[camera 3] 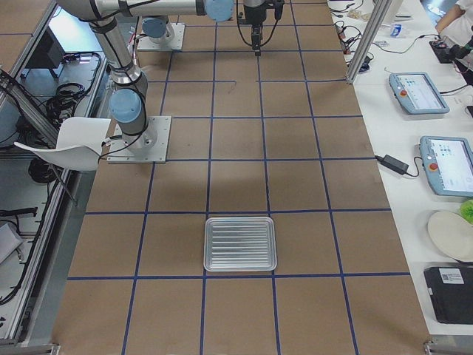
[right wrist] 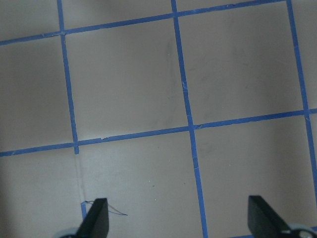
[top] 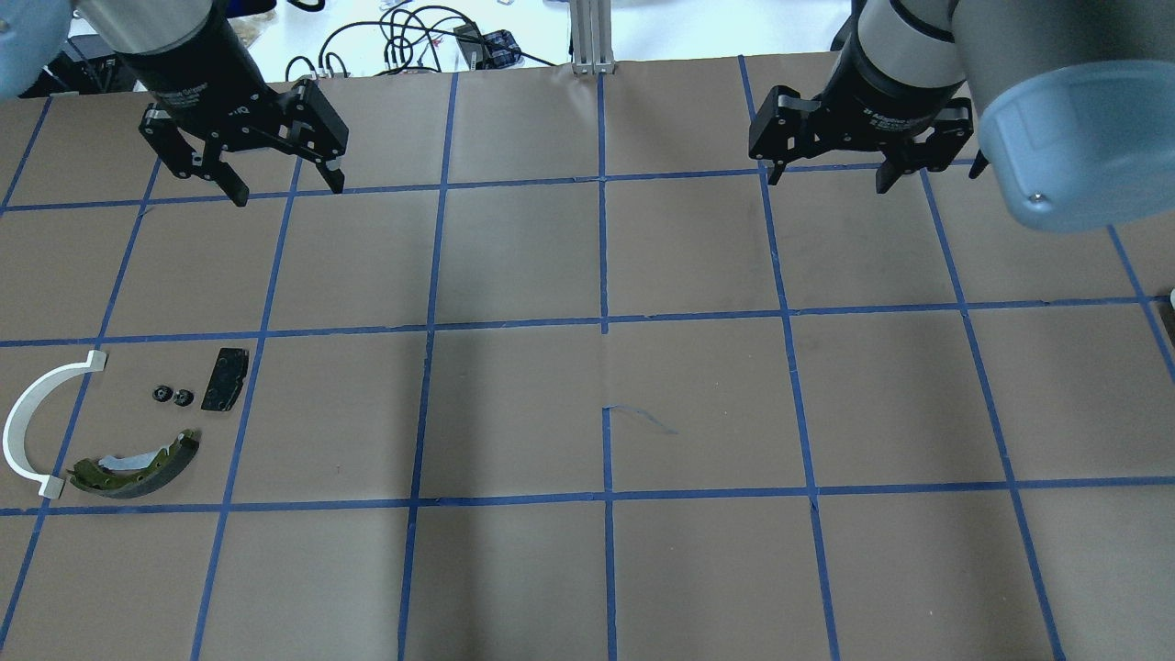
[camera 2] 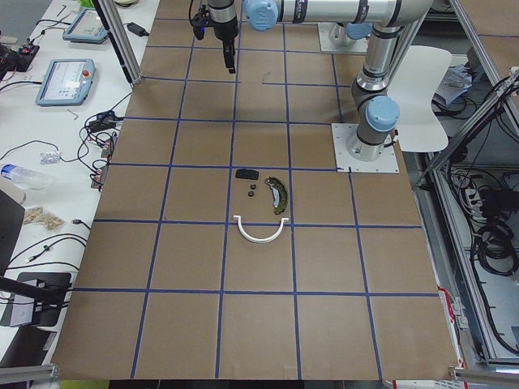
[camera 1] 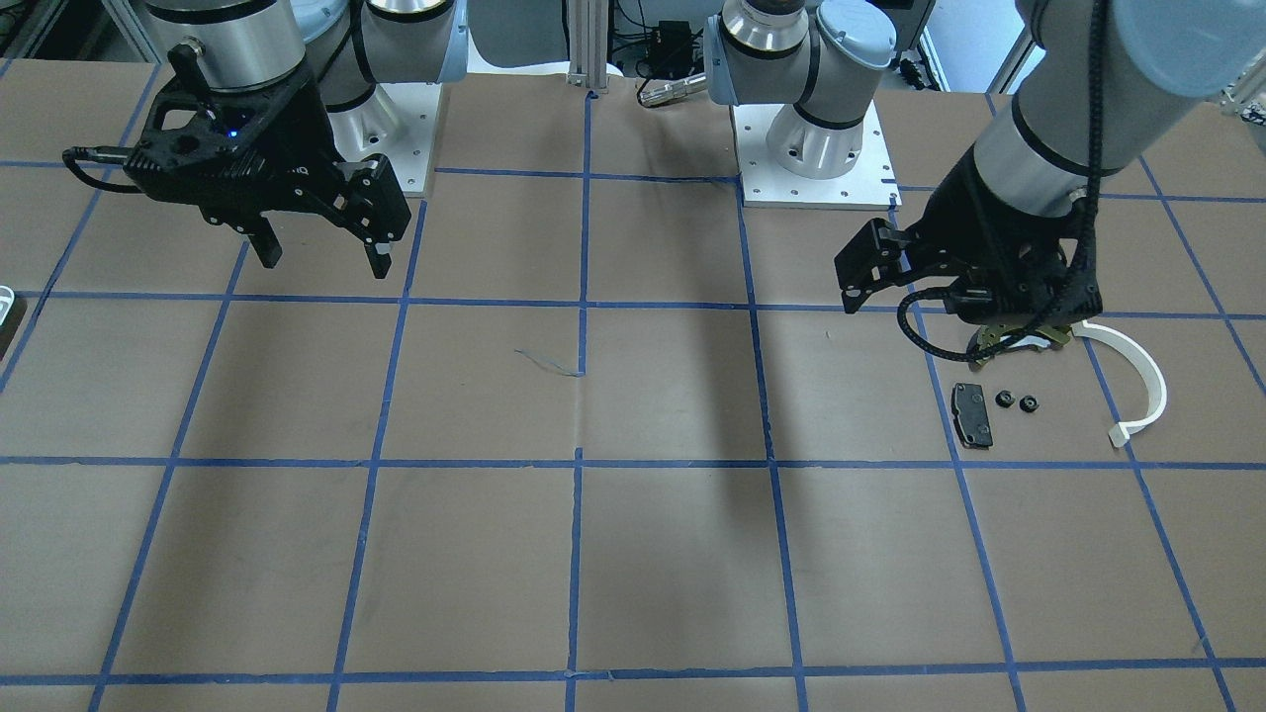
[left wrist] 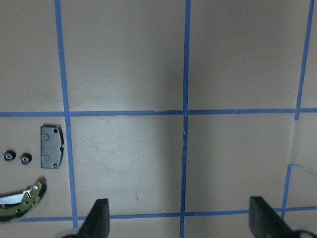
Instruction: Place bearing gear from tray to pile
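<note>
Far left, the pile (camera 2: 278,194): a white curved strip (top: 9,431), two small black gears (top: 163,394), a black pad (top: 225,379) and a brake shoe (top: 138,464), lying near one another but apart. The left gripper (top: 287,191) hangs high beyond them, jaws wide, holding nothing. The right gripper (top: 832,182) is likewise raised, wide and empty. Far right, the tray (camera 3: 240,244) shows no parts. Judgement: the gears sit at the pile and placing looks complete. Next move calls only for confirming the tray is bare.
</note>
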`<state>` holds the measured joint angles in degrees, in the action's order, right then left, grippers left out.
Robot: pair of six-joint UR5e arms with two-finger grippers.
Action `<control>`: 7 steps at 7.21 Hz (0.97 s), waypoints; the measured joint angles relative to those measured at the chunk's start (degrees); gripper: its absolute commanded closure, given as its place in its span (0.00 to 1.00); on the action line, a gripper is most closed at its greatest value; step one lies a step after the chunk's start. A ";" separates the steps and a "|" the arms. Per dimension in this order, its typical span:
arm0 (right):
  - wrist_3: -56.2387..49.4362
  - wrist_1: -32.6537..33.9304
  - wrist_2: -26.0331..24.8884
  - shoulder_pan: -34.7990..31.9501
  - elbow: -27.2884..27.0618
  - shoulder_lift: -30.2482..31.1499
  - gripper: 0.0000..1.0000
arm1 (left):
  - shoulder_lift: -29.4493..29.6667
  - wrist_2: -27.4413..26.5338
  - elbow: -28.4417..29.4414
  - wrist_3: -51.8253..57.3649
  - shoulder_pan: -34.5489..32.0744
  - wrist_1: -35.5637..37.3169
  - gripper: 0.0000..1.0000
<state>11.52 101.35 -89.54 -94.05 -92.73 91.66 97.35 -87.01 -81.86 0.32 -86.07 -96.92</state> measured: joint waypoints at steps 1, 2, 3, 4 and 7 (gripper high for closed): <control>0.05 0.16 -0.01 -0.02 0.00 0.01 0.00 | -1.22 -0.32 -2.43 -1.33 -1.10 0.84 0.00; 0.07 0.22 -0.04 -0.02 0.00 0.00 0.00 | -2.58 -0.55 -4.31 -1.58 -1.62 2.03 0.00; 0.05 0.26 -0.08 0.01 0.00 -0.04 0.00 | -3.80 -0.70 -5.28 -1.49 -1.77 2.74 0.00; -0.09 0.31 -0.14 0.05 0.00 -0.06 0.00 | -4.87 -0.78 -5.62 -1.40 -1.62 2.99 0.00; -0.34 0.34 0.11 0.04 0.00 -0.08 0.00 | -6.35 -1.09 -5.87 1.36 -0.97 2.69 0.00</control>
<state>11.18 101.69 -89.42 -94.00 -92.73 91.58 91.00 -88.10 -87.72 1.67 -87.04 -94.23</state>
